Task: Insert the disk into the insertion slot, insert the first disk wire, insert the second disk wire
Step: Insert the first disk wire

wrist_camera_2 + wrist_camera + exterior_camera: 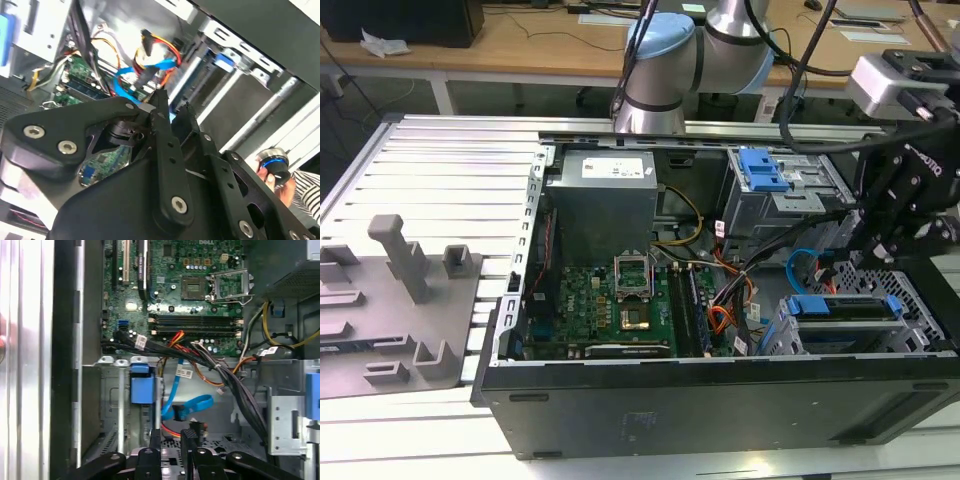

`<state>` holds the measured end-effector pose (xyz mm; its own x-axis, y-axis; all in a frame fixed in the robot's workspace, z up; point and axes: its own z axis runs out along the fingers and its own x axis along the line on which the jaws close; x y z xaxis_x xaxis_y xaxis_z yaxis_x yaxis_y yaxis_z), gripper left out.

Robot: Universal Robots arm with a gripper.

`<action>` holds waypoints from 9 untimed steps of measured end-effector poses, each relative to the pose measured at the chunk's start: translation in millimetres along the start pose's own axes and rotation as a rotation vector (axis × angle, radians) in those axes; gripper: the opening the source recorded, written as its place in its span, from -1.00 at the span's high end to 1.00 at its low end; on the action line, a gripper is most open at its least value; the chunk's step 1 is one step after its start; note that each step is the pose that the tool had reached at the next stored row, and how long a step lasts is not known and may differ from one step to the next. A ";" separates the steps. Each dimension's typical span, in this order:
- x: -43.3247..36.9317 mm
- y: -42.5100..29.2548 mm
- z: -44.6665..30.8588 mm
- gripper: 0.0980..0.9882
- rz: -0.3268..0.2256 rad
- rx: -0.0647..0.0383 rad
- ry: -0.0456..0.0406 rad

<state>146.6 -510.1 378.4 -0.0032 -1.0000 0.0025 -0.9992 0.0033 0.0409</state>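
Gripper [171,434] | jaws narrow, nothing held, just over blue cable [200,401] | risk: fingers [156,442] snag loose wires [235,385], tugging connector [181,413] askew.

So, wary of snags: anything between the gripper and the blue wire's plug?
Nothing visible: in the first wrist view the blue wire's plug lies just ahead of the gripper; the black cable bundle runs aside.

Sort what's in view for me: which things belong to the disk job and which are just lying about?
Job: gripper, disk, insertion slot, blue wire, red-orange wires.
Lying about: grey tray, power supply, motherboard, taller bay with blue latch.
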 end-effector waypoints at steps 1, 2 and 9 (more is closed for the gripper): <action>-5.7 0.0 -0.1 0.54 0.000 0.000 0.0005; -8.4 0.0 0.0 0.54 0.000 0.000 0.0004; -14.3 -1.0 14.9 0.54 0.000 -0.002 0.0011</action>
<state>147.0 -495.9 363.4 -0.0031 -1.0000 0.0035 -0.9991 0.0032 0.0425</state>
